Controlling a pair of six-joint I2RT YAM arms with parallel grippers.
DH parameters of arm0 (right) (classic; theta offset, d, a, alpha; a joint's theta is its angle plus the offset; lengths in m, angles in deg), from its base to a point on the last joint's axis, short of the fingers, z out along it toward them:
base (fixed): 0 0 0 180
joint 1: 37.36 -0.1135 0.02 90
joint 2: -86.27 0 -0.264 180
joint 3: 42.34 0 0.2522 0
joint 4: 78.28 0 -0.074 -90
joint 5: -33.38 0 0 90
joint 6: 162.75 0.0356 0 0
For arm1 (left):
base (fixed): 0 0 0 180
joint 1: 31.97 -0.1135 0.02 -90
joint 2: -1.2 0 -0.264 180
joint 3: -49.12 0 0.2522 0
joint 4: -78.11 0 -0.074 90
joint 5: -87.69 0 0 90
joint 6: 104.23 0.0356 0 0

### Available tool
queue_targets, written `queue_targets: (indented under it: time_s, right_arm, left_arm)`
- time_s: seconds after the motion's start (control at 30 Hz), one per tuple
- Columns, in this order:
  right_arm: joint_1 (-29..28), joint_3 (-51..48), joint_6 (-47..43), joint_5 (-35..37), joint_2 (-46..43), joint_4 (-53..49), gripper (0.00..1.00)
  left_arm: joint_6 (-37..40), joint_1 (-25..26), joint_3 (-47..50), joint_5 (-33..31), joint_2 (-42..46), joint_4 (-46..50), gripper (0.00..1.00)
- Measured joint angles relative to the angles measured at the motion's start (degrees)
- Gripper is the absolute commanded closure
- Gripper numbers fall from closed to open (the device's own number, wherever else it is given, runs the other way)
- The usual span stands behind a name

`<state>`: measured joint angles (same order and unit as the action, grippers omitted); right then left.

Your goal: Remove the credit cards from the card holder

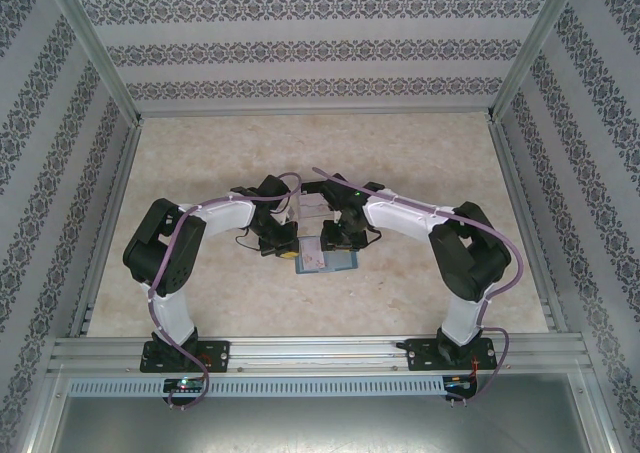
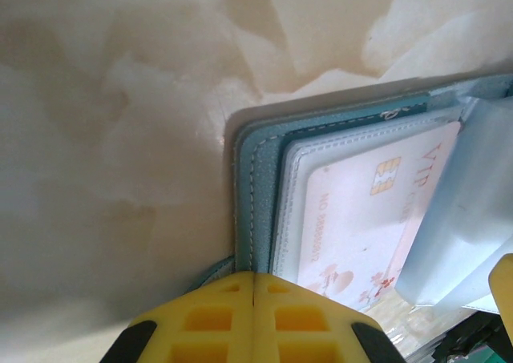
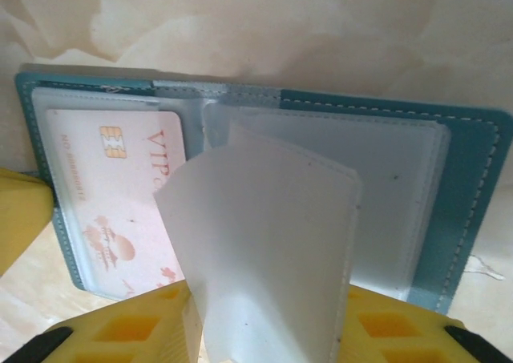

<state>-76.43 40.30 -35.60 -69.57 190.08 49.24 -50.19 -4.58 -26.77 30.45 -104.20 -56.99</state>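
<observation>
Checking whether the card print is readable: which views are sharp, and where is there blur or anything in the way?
Top external: evenly lit, sharp, holder tiny. Left wrist: card legible, table soft. Right wrist: print clear, near flap covering part.

**Robot hardware look**

Left white-shelled arm (image 1: 175, 318) and right white-shelled arm (image 1: 462, 323): bulky black joint housings (image 1: 155, 248), lavender sleeved cables (image 1: 520, 263), black bolted base plates (image 1: 185, 355). Yellow ribbed plastic fingers (image 2: 216, 319), black backing behind.
</observation>
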Motion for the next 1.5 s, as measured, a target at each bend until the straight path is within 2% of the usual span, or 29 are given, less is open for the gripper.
queue_targets:
  time_s: [0.43,0.7,0.83,1.07,1.5]
  right_arm:
    - [1.2,-2.1,0.8,-3.4,-1.4,3.2,0.56]
    - [1.8,-2.8,2.0,-4.1,-1.7,4.1,0.81]
    - [1.9,-3.1,1.8,-3.7,-2.1,3.8,0.88]
    - [2.1,-3.1,1.0,-1.4,-3.2,2.4,0.93]
    - [2.2,-3.9,-0.4,1.8,-3.0,1.9,0.93]
  left_arm:
    - [0.0,0.0,0.0,0.0,0.0,0.0,1.0]
    - [0.0,0.0,0.0,0.0,-0.1,0.0,1.0]
    - [0.0,0.0,0.0,0.0,-0.1,0.0,1.0]
    - [0.0,0.0,-0.3,0.0,-0.4,0.3,1.0]
    - [0.0,0.0,-1.1,0.3,-1.0,0.8,1.0]
